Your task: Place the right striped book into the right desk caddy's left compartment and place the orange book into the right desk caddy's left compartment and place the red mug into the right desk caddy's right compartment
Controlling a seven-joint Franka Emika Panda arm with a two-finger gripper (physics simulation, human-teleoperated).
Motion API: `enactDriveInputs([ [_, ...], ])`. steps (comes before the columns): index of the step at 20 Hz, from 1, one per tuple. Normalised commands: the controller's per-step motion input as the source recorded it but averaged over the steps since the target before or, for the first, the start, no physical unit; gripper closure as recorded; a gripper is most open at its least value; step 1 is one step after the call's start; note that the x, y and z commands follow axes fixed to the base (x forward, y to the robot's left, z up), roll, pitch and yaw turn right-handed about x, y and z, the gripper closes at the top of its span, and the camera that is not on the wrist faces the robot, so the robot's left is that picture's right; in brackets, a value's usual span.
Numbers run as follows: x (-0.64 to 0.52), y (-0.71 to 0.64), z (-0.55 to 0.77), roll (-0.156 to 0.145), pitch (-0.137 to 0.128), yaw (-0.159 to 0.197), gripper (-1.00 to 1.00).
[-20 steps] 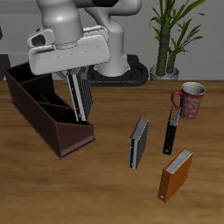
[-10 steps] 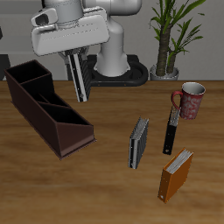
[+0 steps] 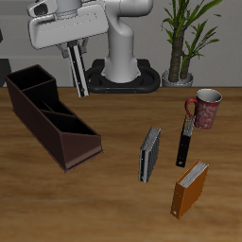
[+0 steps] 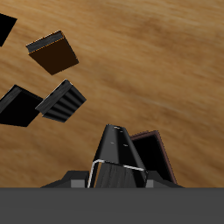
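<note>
Above the right desk caddy [image 3: 49, 118], the hand [image 3: 79, 93] grips the right striped book [image 3: 78, 72].

Wooden desk [image 3: 104, 203]. On it: right desk caddy [image 3: 49, 116]; darker grey striped book [image 3: 149, 155], upright; thin black book [image 3: 185, 142], beside red mug [image 3: 205, 108]; orange book [image 3: 189, 189], nearest front edge; potted plant [image 3: 181, 40], at back.

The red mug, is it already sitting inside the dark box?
No, the red mug stands on the table beside a thin black book, well apart from the right desk caddy.
</note>
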Motion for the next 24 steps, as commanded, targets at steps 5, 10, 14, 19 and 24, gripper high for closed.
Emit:
enactDriveInputs([
  [5, -0.14, -0.28, 0.14, -0.013, 0.008, 0.108, 1.0],
  [10, -0.09, -0.25, 0.06, 0.005, 0.014, 0.101, 1.0],
  [14, 0.02, -0.35, -0.02, -0.046, -0.011, 0.146, 1.0],
  [19, 0.16, -0.23, -0.05, -0.045, 0.02, 0.085, 1.0],
  [24, 0.03, 0.02, -0.16, -0.024, 0.008, 0.082, 1.0],
])
